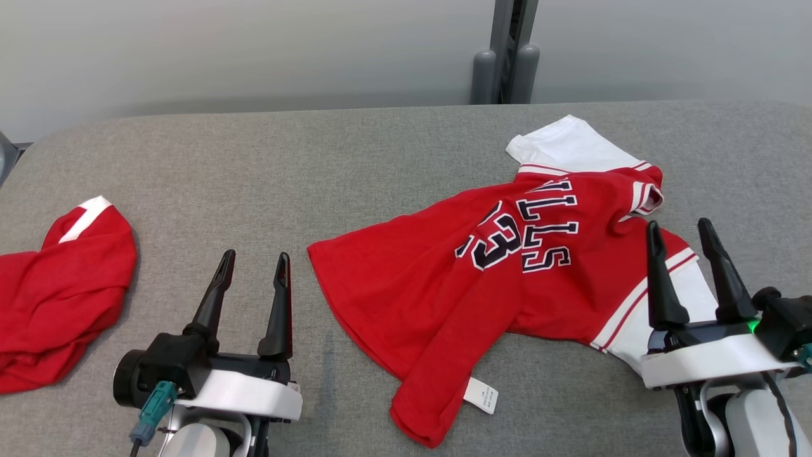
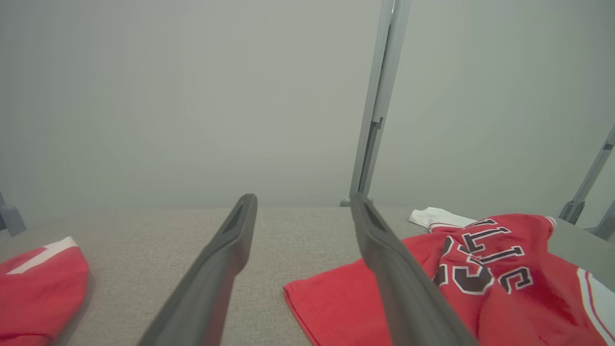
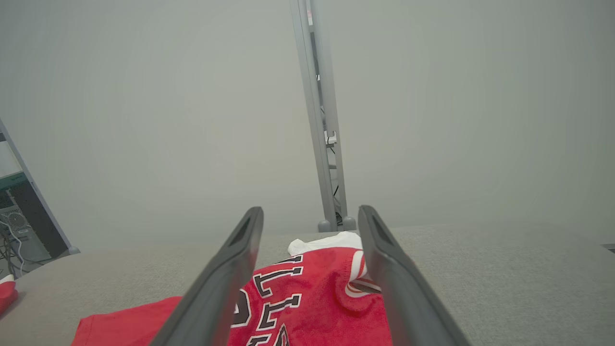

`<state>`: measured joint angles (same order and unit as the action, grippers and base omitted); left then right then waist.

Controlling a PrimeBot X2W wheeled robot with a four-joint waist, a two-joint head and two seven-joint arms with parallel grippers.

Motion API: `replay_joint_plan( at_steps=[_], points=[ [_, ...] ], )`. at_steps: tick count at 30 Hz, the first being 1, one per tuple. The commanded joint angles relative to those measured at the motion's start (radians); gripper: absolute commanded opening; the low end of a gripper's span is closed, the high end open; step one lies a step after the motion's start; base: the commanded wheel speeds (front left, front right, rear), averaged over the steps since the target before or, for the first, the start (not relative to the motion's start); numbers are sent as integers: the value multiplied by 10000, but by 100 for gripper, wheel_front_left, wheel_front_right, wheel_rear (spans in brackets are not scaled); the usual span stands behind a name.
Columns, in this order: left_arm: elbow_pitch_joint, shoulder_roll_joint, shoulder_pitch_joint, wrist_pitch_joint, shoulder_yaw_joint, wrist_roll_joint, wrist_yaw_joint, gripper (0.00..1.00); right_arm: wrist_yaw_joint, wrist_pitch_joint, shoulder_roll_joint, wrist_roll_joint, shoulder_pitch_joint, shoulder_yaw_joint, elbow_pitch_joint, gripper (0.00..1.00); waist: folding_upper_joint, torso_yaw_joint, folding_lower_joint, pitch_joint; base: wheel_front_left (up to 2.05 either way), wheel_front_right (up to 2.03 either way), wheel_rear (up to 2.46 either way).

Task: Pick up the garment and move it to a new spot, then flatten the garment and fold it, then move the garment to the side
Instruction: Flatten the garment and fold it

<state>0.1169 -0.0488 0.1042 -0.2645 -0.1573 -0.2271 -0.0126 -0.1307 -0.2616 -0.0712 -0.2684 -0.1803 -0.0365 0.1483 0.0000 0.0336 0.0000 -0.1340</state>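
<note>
Closest to the robot, both hands are empty and spread wide. The left gripper (image 1: 255, 256) sits over bare grey table (image 1: 285, 165), with its fingers apart and nothing between them. The right gripper (image 1: 679, 223) is just as wide, and it's right over the collar-and-sleeve end of the red jersey (image 1: 438, 285). It's hard to say from here whether its fingers brush the cloth or hang just above it.

The jersey lies rumpled on the right half of the table. Its long axis runs roughly side to side, with the hem end pointing toward the left gripper and the neck end under the right one. The near corner is flipped over so the label (image 1: 480, 395) shows.

So the right arm looks nearer to the collar end, and the left arm is only a short reach from the hem. That reads like a two-hand flatten.

Farther back, one white sleeve (image 1: 571, 147) pokes toward the post (image 1: 504, 51). Another red garment (image 1: 57, 298) sits well apart on the far left.
</note>
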Motion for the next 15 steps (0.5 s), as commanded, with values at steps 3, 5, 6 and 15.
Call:
replay_joint_plan(
  at_steps=[3,5,6,15],
  points=[
    [60,-28,-76,-16,-10,-83,-96,100,-1,-30,-19,187,202,-106,-120,100,0,31,0,-23,0,0,0],
    [78,-36,-80,-16,-14,-102,-146,100,-1,-30,-4,340,263,-241,-134,100,0,35,0,-53,0,0,0],
    [83,-34,-96,-16,-25,-107,-169,100,-1,-30,-3,407,259,-271,-145,100,0,28,0,-75,0,0,0],
    [537,-34,280,-15,36,183,-3,100,-1,-30,56,514,66,-358,-271,100,0,-183,0,-456,0,0,0]
  ],
)
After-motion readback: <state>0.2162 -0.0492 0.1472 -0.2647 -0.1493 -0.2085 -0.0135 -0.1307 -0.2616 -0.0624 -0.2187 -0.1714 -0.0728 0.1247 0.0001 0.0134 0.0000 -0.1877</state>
